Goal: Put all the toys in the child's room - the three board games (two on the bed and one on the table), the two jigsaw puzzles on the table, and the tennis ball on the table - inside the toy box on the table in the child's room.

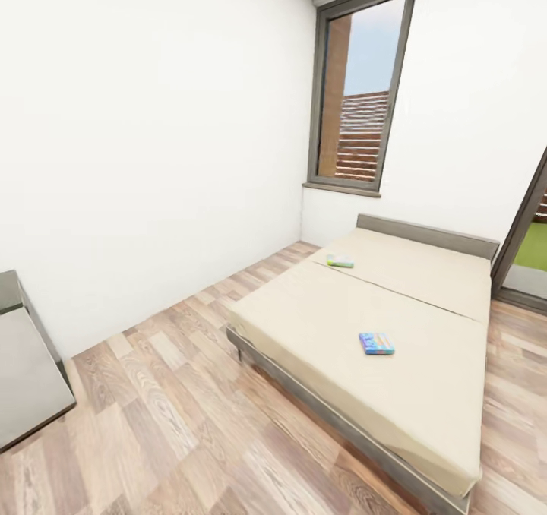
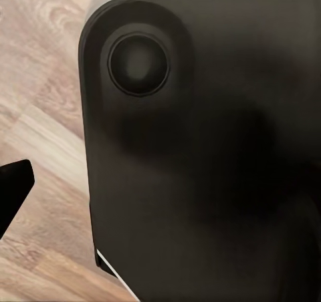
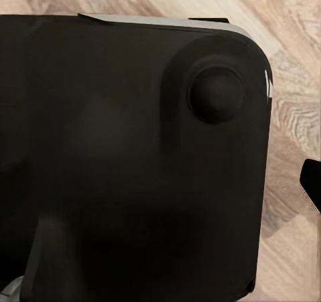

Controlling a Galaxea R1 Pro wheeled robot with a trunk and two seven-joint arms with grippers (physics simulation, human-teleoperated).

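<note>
Right of centre in the head view, bare beige mattress on the low bed (image 1: 395,348); lower right on it, small blue board game (image 1: 376,343), flat; toward the headboard, white box with green edge (image 1: 340,261); at left edge, grey table (image 1: 26,378). Cannot tell whether either claw is apart or together.
</note>
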